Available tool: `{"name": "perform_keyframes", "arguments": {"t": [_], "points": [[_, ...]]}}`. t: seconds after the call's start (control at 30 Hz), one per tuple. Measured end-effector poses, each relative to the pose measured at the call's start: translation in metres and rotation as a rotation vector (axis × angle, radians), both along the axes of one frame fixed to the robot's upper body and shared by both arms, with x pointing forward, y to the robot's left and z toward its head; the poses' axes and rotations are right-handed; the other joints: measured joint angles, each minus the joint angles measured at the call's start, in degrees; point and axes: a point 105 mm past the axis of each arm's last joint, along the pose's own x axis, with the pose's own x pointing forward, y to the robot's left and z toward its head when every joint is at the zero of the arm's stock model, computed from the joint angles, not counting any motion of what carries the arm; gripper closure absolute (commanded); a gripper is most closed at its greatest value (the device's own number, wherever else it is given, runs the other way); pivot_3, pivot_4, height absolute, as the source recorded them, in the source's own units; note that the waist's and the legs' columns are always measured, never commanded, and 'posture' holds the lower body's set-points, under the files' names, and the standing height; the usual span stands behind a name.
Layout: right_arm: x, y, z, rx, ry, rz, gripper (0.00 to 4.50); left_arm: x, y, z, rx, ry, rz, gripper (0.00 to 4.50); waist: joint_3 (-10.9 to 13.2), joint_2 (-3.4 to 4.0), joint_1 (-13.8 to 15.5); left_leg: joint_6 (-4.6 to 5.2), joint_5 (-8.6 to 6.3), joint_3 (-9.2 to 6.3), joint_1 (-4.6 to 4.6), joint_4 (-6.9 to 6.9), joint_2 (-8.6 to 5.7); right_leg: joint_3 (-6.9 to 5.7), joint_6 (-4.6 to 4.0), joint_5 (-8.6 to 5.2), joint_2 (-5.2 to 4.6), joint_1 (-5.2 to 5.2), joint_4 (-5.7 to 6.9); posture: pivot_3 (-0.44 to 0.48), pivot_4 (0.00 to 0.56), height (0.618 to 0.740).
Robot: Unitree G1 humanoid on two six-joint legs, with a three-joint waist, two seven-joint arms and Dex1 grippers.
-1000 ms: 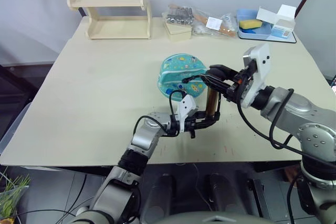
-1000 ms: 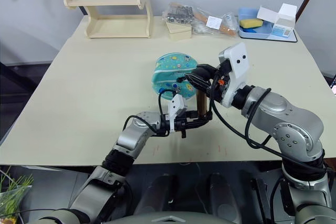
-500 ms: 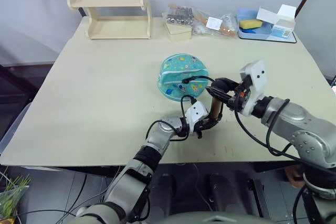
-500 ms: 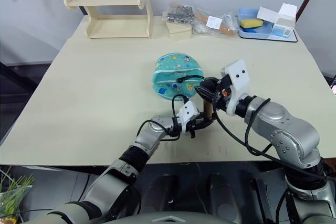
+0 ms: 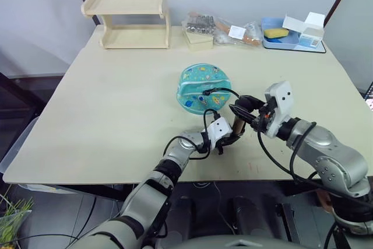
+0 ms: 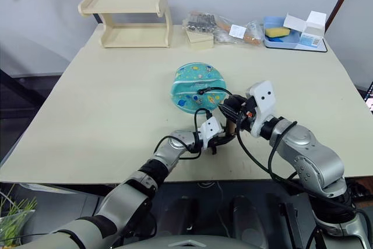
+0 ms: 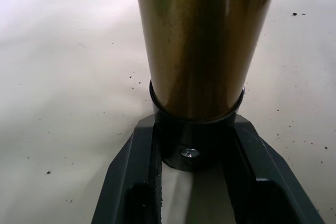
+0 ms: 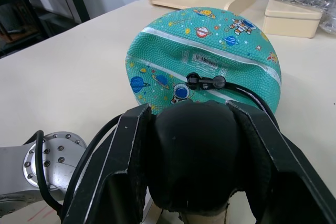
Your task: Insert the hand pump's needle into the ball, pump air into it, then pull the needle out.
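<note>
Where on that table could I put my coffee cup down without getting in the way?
The broad bare stretch of table left of the ball, below the wooden shelf. The back right edge is crowded with bags and a blue tray.

Bright, even light; soft shadows, sharp pictures.

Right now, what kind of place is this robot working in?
Probably a robotics lab or test bench rather than a home: a bare beige table against a plain wall, props along its far edge such as an empty wooden shelf and a blue tray holding a yellow sponge.
</note>
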Motion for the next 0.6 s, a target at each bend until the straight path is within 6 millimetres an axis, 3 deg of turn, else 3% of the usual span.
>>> {"name": "perform_keyframes", "arguments": {"t": [0.17,0.27,0.4,0.6], "points": [[0.002,-0.001,0.006,0.005,0.013,0.006,2.76,-0.001,0.0,0.0,-0.001,0.005,-0.007,3.46,0.01,0.01,0.01,0.0,0.0,-0.05,-0.08,-0.01,0.01,-0.04,-0.18,0.1,0.02,-0.04,-0.03,0.0,0.15,0.74],[0.004,-0.004,0.019,0.016,0.023,0.02,2.76,-0.001,-0.001,0.001,-0.005,0.006,-0.015,3.46,0.05,0.07,0.02,0.0,0.0,-0.06,-0.28,0.01,0.0,-0.02,-0.19,0.12,-0.03,-0.23,-0.03,0.0,0.15,0.74],[-0.003,-0.005,0.066,0.039,-0.028,0.08,2.76,-0.002,-0.002,0.003,-0.014,0.015,-0.032,3.46,0.17,0.18,0.12,0.0,-0.01,-0.14,-0.41,-0.03,-0.01,-0.1,-0.2,0.11,-0.06,-0.32,-0.05,0.0,0.15,0.74],[-0.02,-0.012,0.114,0.025,-0.084,0.147,2.76,-0.004,-0.003,0.003,-0.012,0.02,-0.055,3.46,0.2,0.23,0.13,0.14,-0.09,-0.14,-0.47,-0.08,-0.02,-0.09,-0.2,0.12,-0.14,-0.33,-0.23,0.0,0.15,0.74]]}}
